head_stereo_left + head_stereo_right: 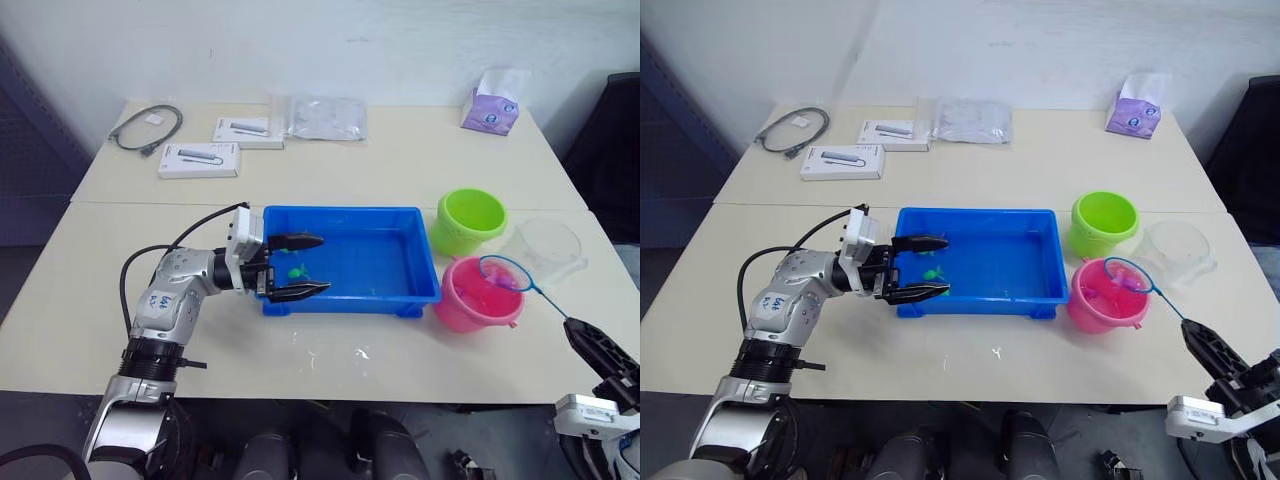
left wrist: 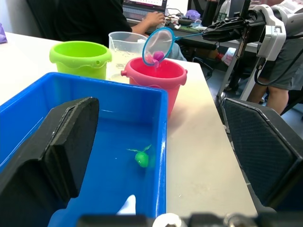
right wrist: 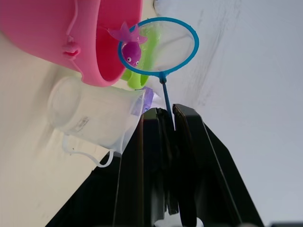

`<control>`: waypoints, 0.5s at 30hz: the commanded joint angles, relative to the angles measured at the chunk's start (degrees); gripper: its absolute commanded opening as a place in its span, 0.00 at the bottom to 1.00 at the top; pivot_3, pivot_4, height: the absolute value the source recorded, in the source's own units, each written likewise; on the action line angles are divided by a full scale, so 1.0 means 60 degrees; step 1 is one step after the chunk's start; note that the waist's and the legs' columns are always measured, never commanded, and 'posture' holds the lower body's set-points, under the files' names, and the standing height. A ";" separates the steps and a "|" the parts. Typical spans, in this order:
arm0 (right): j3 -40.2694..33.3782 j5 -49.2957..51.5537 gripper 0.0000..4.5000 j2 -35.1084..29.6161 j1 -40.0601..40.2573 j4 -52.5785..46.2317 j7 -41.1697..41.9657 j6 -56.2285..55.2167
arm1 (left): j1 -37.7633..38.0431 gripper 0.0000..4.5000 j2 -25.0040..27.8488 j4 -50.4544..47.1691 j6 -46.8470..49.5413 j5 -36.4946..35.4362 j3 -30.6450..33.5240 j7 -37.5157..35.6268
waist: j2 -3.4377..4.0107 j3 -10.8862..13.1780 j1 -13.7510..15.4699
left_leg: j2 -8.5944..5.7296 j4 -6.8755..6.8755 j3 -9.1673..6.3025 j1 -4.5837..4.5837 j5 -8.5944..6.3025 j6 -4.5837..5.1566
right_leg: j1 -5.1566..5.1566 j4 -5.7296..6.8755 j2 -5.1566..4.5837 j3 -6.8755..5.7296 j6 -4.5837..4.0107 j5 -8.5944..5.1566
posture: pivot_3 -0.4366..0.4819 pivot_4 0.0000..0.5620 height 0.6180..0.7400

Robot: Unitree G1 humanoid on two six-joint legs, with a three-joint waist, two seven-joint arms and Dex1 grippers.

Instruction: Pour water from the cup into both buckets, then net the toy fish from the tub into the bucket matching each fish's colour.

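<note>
The blue tub (image 1: 340, 213) sits mid-table with a green toy fish (image 2: 141, 158) in its water. My left gripper (image 1: 325, 264) is open at the tub's near left corner, one finger over the water and one along the front wall, holding nothing. To the tub's right stand the lime green bucket (image 1: 470, 220) and the pink bucket (image 1: 470, 300), with the clear cup (image 1: 548, 248) beyond them. My right gripper (image 3: 168, 113) is shut on the net's thin handle. The blue hoop of the net (image 1: 505, 273) hangs over the pink bucket with a pink fish (image 3: 130, 49) in it.
At the back of the table lie two white boxes (image 1: 198, 160), a grey coiled cable (image 1: 148, 128), a clear plastic bag (image 1: 320, 117) and a purple tissue pack (image 1: 492, 103). A person (image 2: 94, 19) sits beyond the table in the left wrist view.
</note>
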 commanded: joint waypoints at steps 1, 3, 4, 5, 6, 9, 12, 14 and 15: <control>0.0033 0.0225 0.00 -0.0332 0.0249 -0.0095 -0.0199 -0.0362 | -0.0152 1.00 0.0008 -0.0358 0.0009 -0.0135 0.0074 -0.0028 | 0.0000 0.0000 -0.0016 | 0.0000 0.0000 0.0000 0.0000 0.0000 0.0000 | 0.0000 0.0000 0.0000 0.0000 0.0000 0.0000 | 0.48 0.27 1.00; -0.0052 0.0309 0.00 -0.0256 0.0281 -0.0134 -0.0240 -0.0179 | -0.0149 1.00 0.0016 -0.0366 0.0008 -0.0127 0.0076 -0.0037 | 0.0000 0.0000 -0.0022 | 0.0001 -0.0001 -0.0002 0.0001 0.0001 -0.0001 | 0.0000 0.0000 0.0000 -0.0001 -0.0001 -0.0001 | 0.48 0.27 1.00; -0.0227 0.0332 0.00 -0.0151 0.0235 -0.0183 -0.0269 0.0095 | -0.0138 1.00 0.0033 -0.0371 0.0008 -0.0130 0.0101 -0.0031 | 0.0000 0.0000 -0.0027 | 0.0002 -0.0001 -0.0003 0.0000 0.0001 -0.0002 | 0.0000 0.0000 0.0000 -0.0002 -0.0001 -0.0001 | 0.48 0.27 1.00; -0.0202 0.0392 0.00 -0.0187 0.0259 -0.0237 -0.0214 0.0097 | -0.0101 1.00 0.0045 -0.0403 0.0026 -0.0142 0.0128 -0.0006 | 0.0000 0.0000 -0.0042 | 0.0001 -0.0001 -0.0002 0.0000 0.0001 -0.0002 | -0.0001 0.0000 0.0000 -0.0001 -0.0001 -0.0001 | 0.48 0.27 1.00; -0.0026 0.0492 0.00 -0.0197 0.0313 -0.0353 -0.0139 -0.0008 | -0.0066 1.00 0.0057 -0.0429 0.0046 -0.0152 0.0136 -0.0001 | 0.0000 0.0000 -0.0066 | 0.0001 0.0000 -0.0002 0.0000 0.0001 -0.0002 | 0.0001 0.0000 -0.0001 -0.0001 -0.0001 -0.0001 | 0.48 0.27 1.00; 0.0046 0.0627 0.00 -0.0111 0.0438 -0.0431 -0.0094 0.0075 | 0.0018 1.00 0.0119 -0.0467 0.0063 -0.0162 0.0122 -0.0082 | 0.0000 0.0000 -0.0101 | 0.0002 0.0000 -0.0002 0.0001 0.0002 -0.0001 | 0.0001 0.0000 -0.0004 0.0000 -0.0001 -0.0001 | 0.48 0.27 1.00; -0.0254 0.0657 0.00 -0.0169 0.0345 -0.0152 -0.0233 0.0380 | 0.0121 1.00 0.0136 -0.0481 0.0004 -0.0163 0.0184 -0.0056 | 0.0000 0.0000 -0.0107 | 0.0004 0.0000 -0.0002 0.0001 0.0002 -0.0003 | 0.0001 0.0001 -0.0004 0.0000 -0.0002 -0.0001 | 0.48 0.27 1.00; 0.0013 0.0615 0.00 -0.0267 0.0399 -0.0264 -0.0208 0.0149 | 0.0185 1.00 0.0146 -0.0461 -0.0067 -0.0148 0.0192 -0.0080 | 0.0000 0.0000 -0.0111 | 0.0004 0.0000 -0.0001 0.0002 0.0002 -0.0003 | 0.0001 0.0001 -0.0004 0.0001 -0.0002 -0.0001 | 0.48 0.27 1.00; 0.0078 0.0593 0.00 -0.0189 0.0398 -0.0362 -0.0241 0.0151 | 0.0206 1.00 0.0156 -0.0439 -0.0111 -0.0139 0.0198 -0.0103 | 0.0000 0.0000 -0.0110 | 0.0004 0.0000 -0.0002 0.0002 0.0002 -0.0003 | 0.0001 0.0001 -0.0004 0.0001 -0.0002 -0.0001 | 0.48 0.27 1.00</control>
